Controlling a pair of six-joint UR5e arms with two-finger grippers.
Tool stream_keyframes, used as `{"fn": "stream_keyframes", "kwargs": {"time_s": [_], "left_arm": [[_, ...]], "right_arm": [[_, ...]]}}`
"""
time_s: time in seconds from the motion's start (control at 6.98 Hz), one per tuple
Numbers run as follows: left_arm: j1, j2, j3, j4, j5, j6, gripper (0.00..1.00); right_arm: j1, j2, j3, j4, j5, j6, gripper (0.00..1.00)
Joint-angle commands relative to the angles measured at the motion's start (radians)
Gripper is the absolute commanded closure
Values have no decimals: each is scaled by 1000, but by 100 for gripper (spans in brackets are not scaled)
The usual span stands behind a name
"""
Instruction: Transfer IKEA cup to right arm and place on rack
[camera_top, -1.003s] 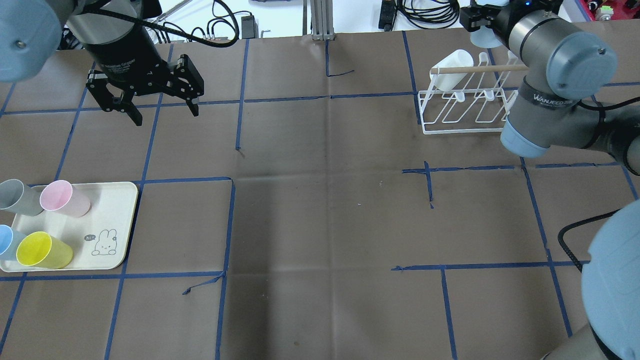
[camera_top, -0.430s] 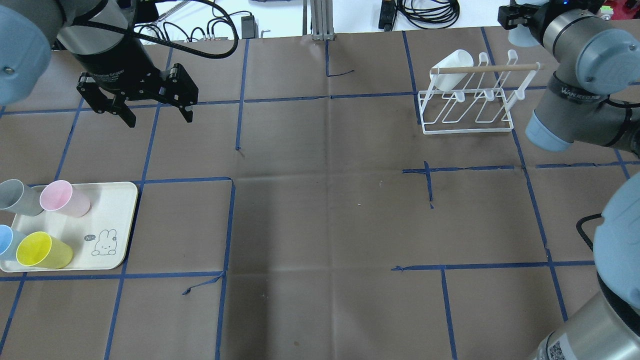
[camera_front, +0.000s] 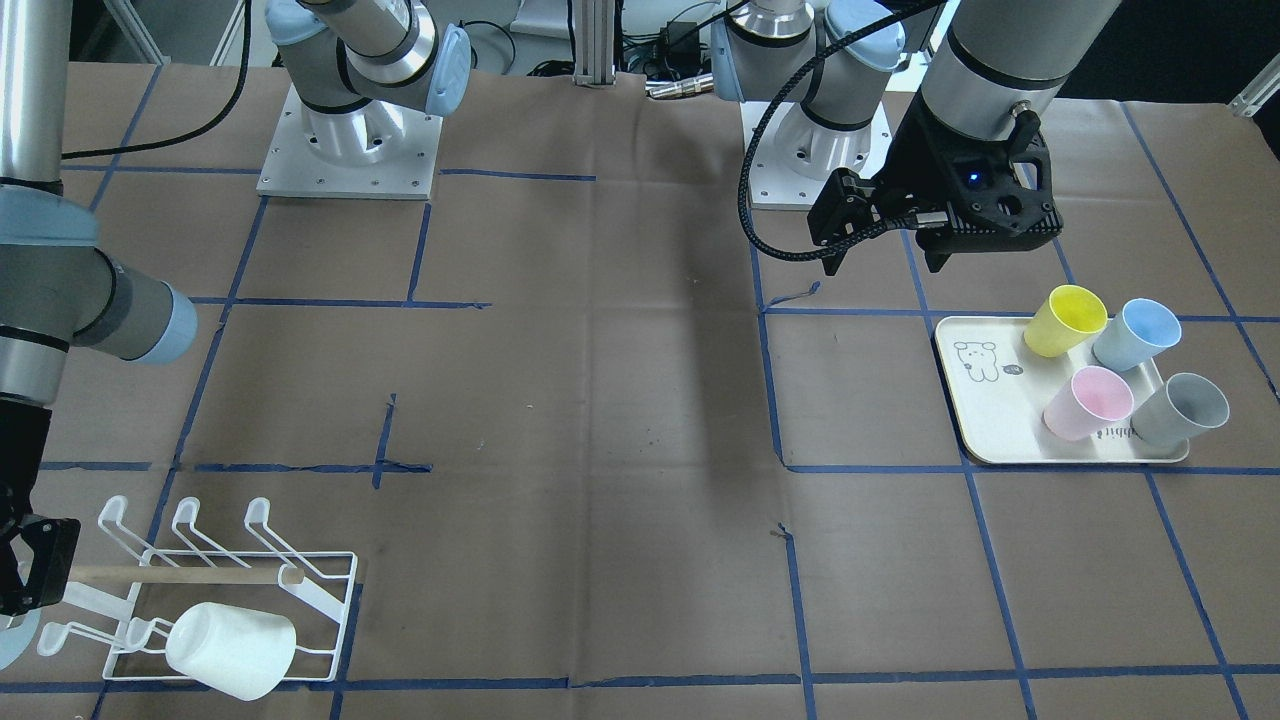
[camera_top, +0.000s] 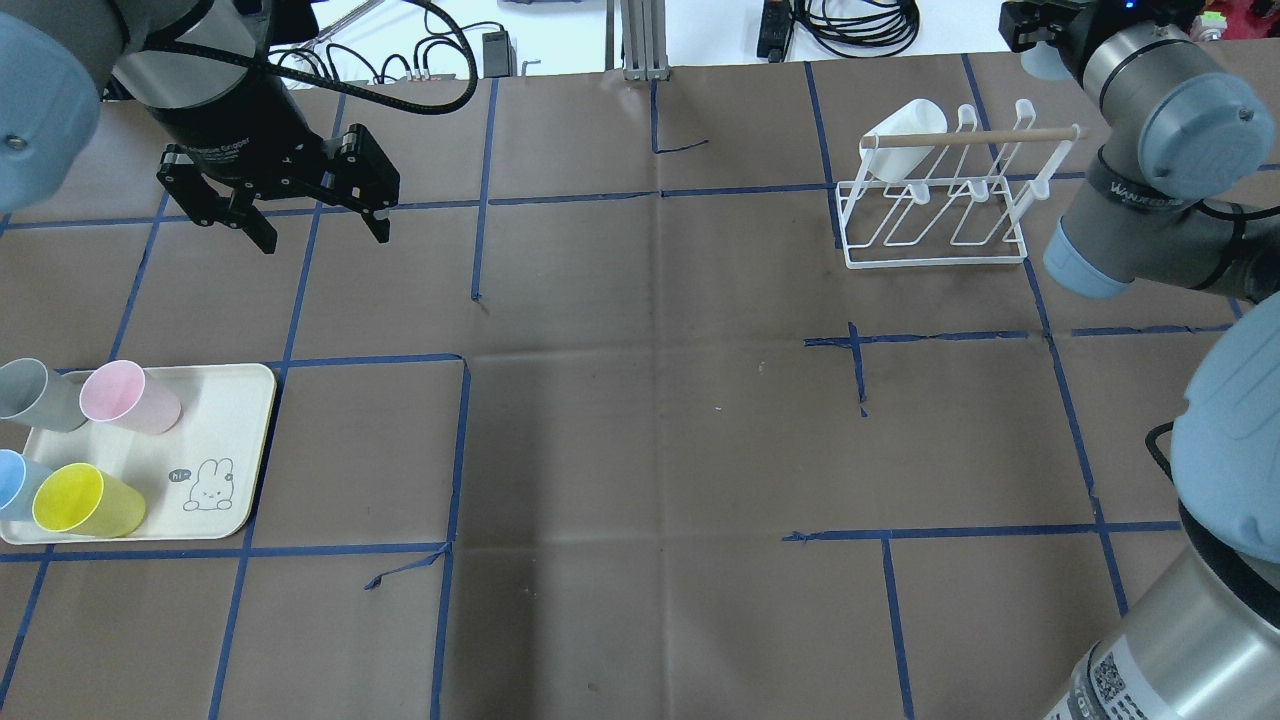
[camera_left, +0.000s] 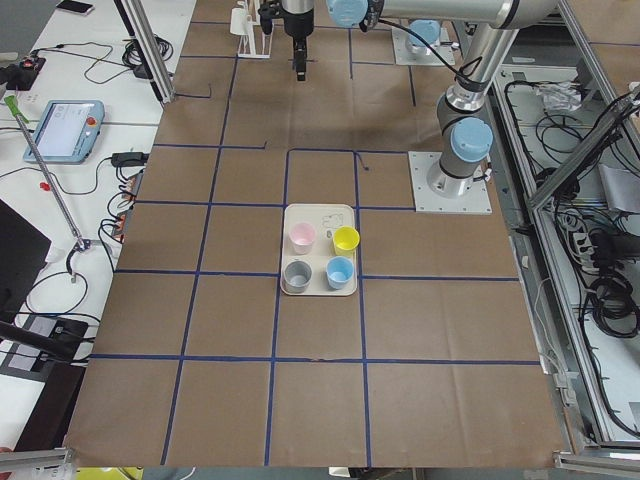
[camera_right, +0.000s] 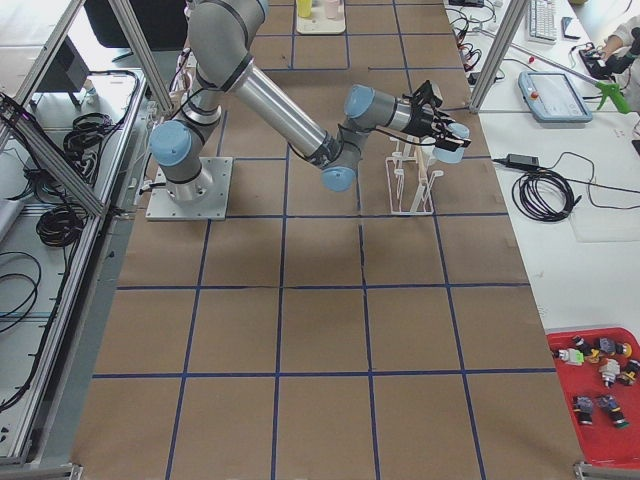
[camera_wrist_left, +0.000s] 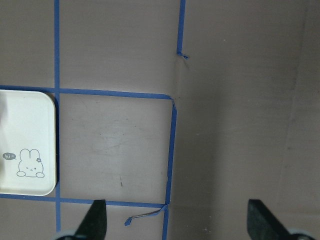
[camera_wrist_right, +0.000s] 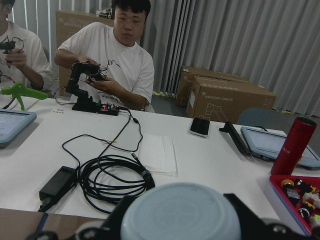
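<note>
Right claw: the black two-finger right claw (camera_top: 1038, 45) has swung right since a second ago. You will find it beyond the far right end of the low white wire rack (camera_top: 935, 262).
Cup: pale blue plastic cup (camera_wrist_right: 180, 212), clenched in that claw, clear of the worktop (camera_top: 640, 400), not yet racked.
Left claw: black two-finger left claw (camera_top: 325, 238) released, empty, barely shifted.
Meaning: the handover appears done; placing remains.

- Table (camera_top: 640, 420): brown covering, gridded by blue tape (camera_top: 455, 450), as I view it.
- Beyond: white desk (camera_wrist_right: 200, 165), grey curtains (camera_wrist_right: 240, 35), cardboard boxes (camera_wrist_right: 230, 95).
- Aluminium frame posts (camera_right: 497, 50) flank my side views.
</note>
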Motion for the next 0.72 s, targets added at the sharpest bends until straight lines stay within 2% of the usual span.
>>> {"fn": "stream_keyframes", "kwargs": {"time_s": [0.0, 0.57], "left_arm": [[0, 0, 0, 6, -11, 7, 0], [-2, -1, 6, 6, -8, 8, 0]], "right_arm": [[-2, 36, 7, -45, 3, 2, 82], [-2, 82, 14, -65, 29, 9, 83]]}}
